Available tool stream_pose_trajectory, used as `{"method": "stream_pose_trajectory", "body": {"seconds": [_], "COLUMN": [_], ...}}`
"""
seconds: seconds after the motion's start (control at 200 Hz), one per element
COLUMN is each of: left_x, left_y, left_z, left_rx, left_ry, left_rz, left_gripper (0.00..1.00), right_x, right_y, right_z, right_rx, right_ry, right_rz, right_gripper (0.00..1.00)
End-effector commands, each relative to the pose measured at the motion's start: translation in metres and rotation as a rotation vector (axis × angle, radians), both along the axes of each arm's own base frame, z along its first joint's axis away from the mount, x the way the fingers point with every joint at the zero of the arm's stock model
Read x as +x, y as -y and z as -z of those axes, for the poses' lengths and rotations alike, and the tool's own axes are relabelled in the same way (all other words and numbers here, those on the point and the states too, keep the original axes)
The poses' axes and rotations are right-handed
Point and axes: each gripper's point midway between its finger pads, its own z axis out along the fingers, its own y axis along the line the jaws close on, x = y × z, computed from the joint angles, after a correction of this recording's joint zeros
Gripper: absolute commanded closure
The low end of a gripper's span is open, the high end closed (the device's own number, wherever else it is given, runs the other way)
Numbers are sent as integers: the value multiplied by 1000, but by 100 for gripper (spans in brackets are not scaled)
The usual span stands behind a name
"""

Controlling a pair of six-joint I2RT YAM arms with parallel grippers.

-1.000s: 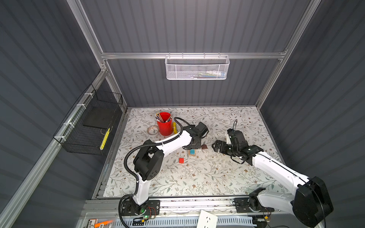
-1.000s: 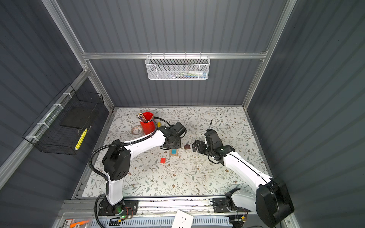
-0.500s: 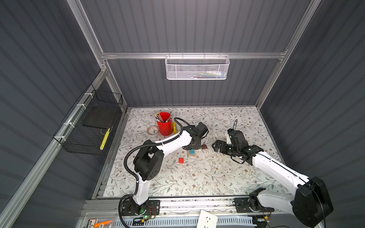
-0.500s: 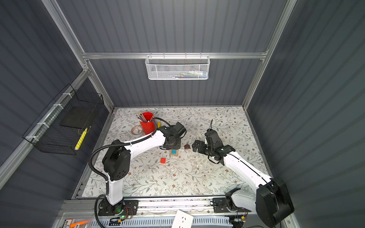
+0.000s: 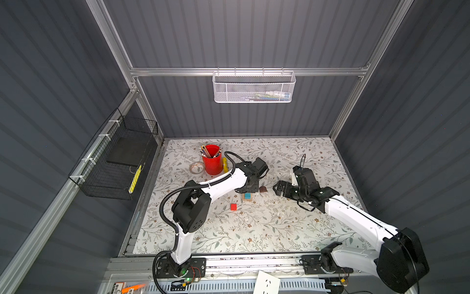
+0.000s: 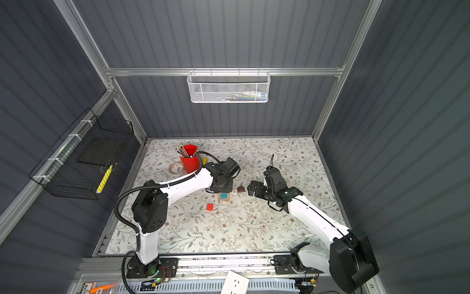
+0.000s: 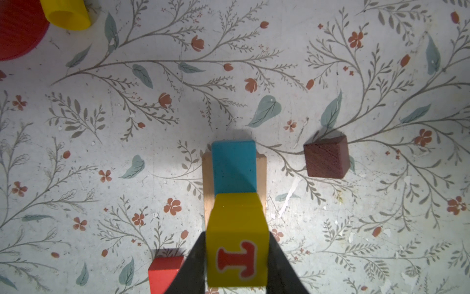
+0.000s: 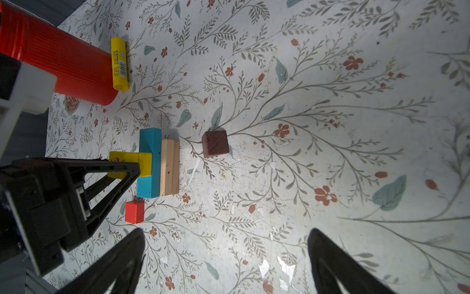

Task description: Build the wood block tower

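Note:
My left gripper (image 7: pixel 236 233) is shut on a yellow cube (image 7: pixel 237 239) with a red letter, one finger on each side. The cube is on or just above the middle of a blue plank (image 7: pixel 234 165), which lies on tan planks (image 8: pixel 170 168); I cannot tell if they touch. In both top views this stack (image 5: pixel 247 196) sits mid-table under the left gripper (image 5: pixel 250 189). A red cube (image 5: pixel 233 207) lies in front of it on the left, and a dark brown piece (image 5: pixel 263 189) to its right. My right gripper (image 8: pixel 226 231) hangs open and empty, right of the brown piece (image 8: pixel 215 143).
A red pencil cup (image 5: pixel 211 159), a yellow tube (image 5: pixel 225 163) and a tape roll (image 5: pixel 196 168) stand at the back left of the floral mat. A black wire basket (image 5: pixel 119 157) hangs on the left wall and a white mesh basket (image 5: pixel 253 86) on the back wall.

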Motion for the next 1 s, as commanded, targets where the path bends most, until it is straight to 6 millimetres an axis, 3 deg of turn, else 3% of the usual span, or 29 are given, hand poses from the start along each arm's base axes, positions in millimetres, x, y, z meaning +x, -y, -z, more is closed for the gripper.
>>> {"method": "stream_pose_trajectory", "body": {"seconds": [0.0,0.45,0.996], "left_x": [3,6,1], "left_y": [4,7,3], "left_z": [-16,-18,-3], "left_rx": [-9,-6,29], "left_ry": [31,38,-10], "left_rz": [21,25,24], "left_gripper": [65,67,66], "right_x": [0,0,1], "right_y": [0,1,1], "right_z": [4,5,6], "right_rx": [6,6,12], "right_ry": [-10,-11,-14], "right_rz": [2,2,5], "right_gripper": [1,1,1]}}
